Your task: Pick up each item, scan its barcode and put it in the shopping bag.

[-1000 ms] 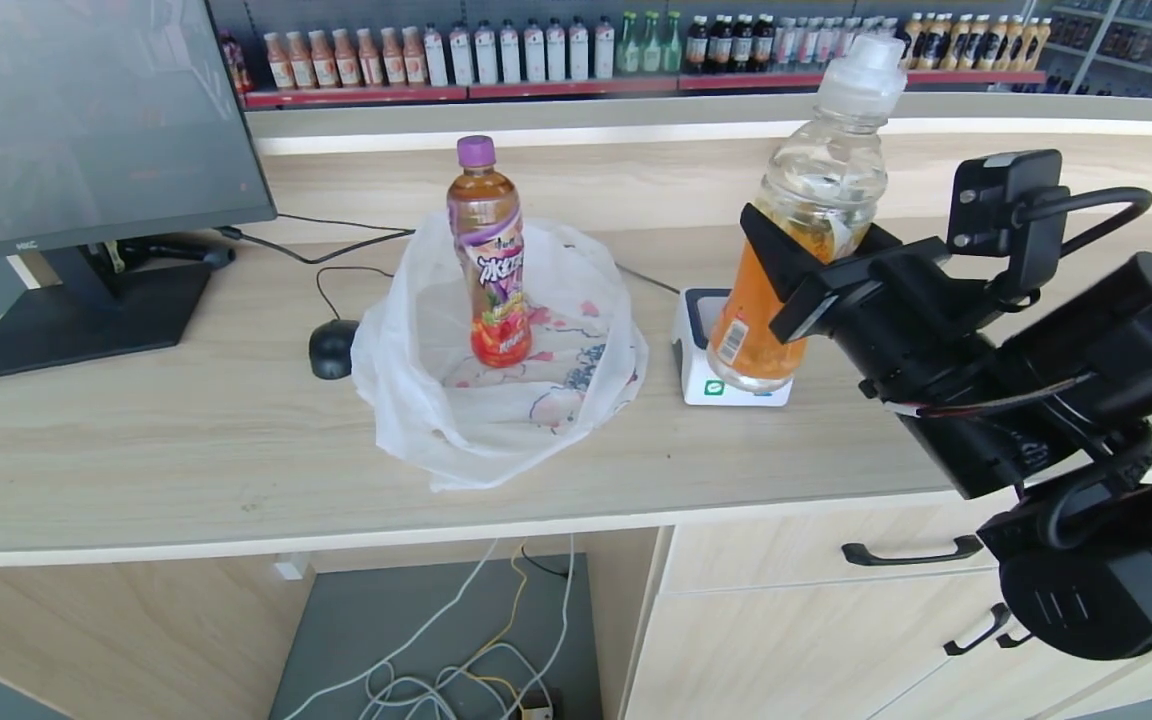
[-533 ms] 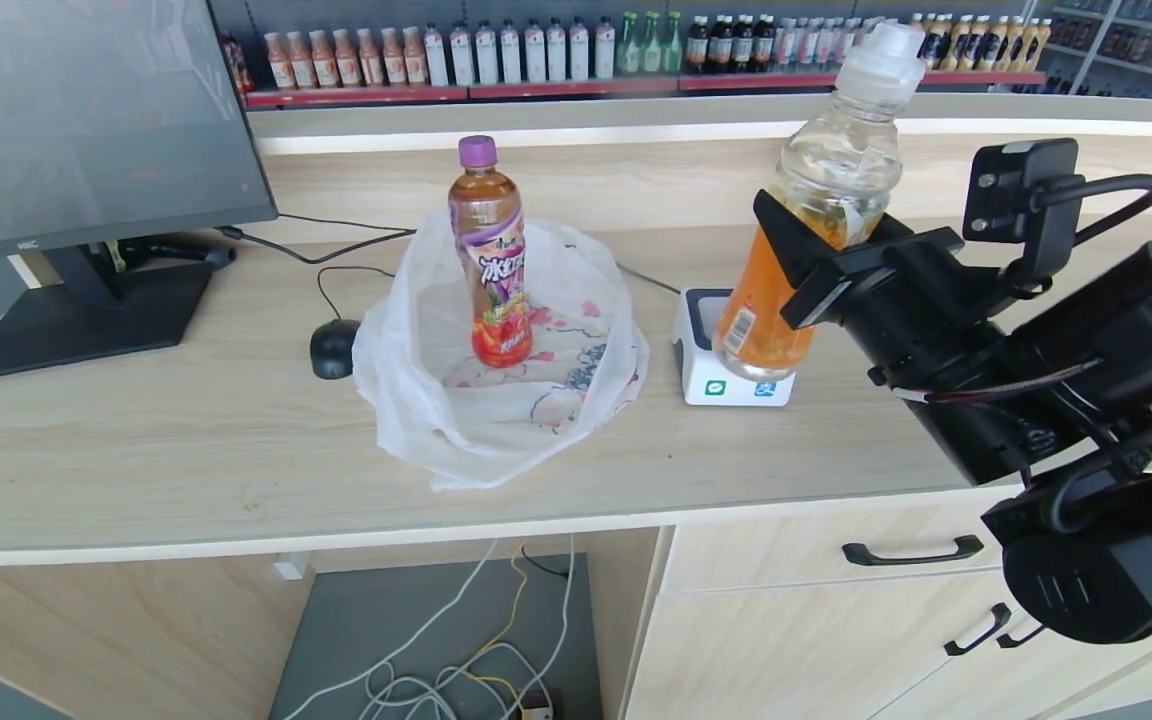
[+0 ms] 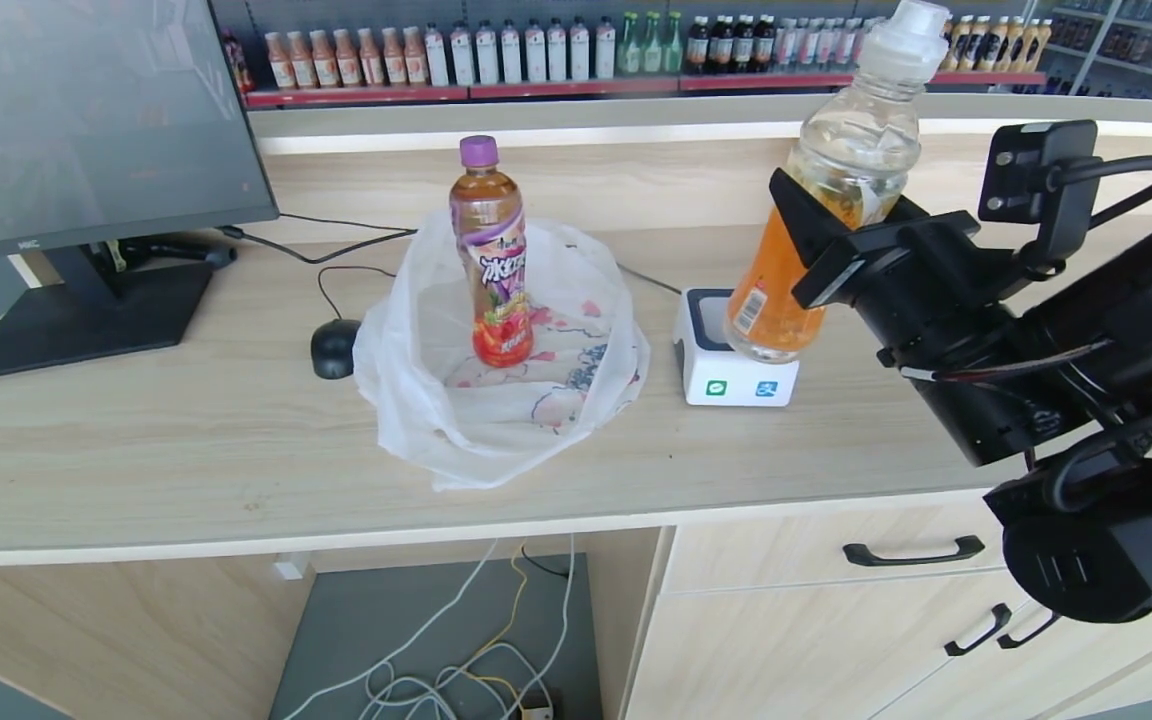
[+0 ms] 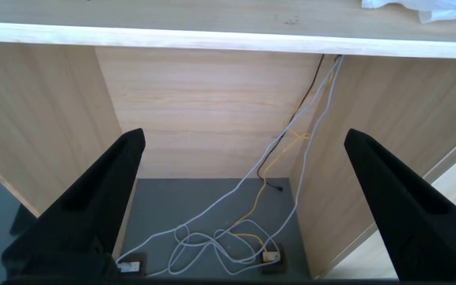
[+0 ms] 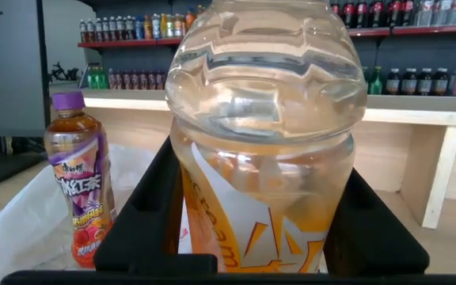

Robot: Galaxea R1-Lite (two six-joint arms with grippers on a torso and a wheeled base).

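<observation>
Right gripper (image 3: pixel 841 245) fingers clamped on the orange drink bottle (image 3: pixel 771 290) about mid-body, one finger each side; bottle held off the counter (image 3: pixel 186 440), tilted, cap end leaning away above the fingers, base below them; clear plastic, white cap (image 3: pixel 904 25), orange liquid in the lower part, upper part clear; orange label with a white barcode patch low on the side; wrist view has the same bottle (image 5: pixel 267 158) between both black fingers (image 5: pixel 153 214).

Bottle base hangs over the white scanner box (image 3: pixel 736 365), which sits just below and beside the fingertips; can't tell the gap between them.

White plastic shopping bag (image 3: pixel 416 400) on the counter, off to the left finger's side of the right gripper, mouth open and walls slumped outward; inside it one iced tea bottle (image 3: pixel 494 270), upright, purple cap, amber liquid, purple and red label; nothing else visible in the bag.

Left gripper (image 4: pixel 248 214) fingers spread wide apart, nothing between them; it sits below the counter edge, with loose cables (image 4: pixel 236 237) on the grey floor beyond the fingertips.

Monitor (image 3: pixel 86 110) and black mouse (image 3: pixel 333 348) on the far side of the bag, well apart from the right fingers.
</observation>
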